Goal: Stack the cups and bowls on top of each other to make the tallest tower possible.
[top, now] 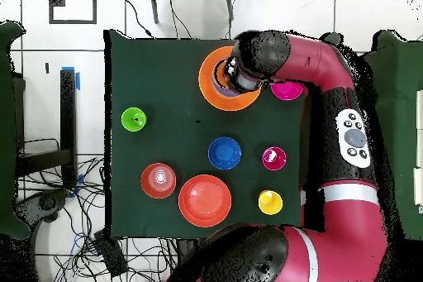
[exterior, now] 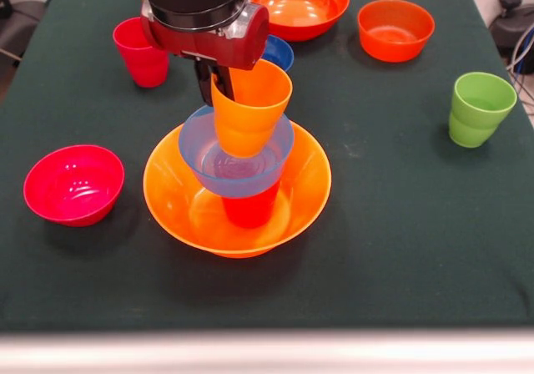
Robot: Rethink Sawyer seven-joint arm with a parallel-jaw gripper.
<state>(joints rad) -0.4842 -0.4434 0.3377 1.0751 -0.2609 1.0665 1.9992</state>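
My claw [exterior: 219,86] grips the rim of the glossy orange plastic cup [exterior: 249,107], held tilted above the light blue plastic bowl [exterior: 236,153] of the tower. Risk: released while tilted, the cup could tip off or topple the bowl.

The front view looks down at a slant from close by the dark green surface [exterior: 400,249], arm entering from the top. The overhead view looks straight down from much higher, taking in the whole surface [top: 165,64], surrounding floor [top: 49,64] and arm. Both share the surface.
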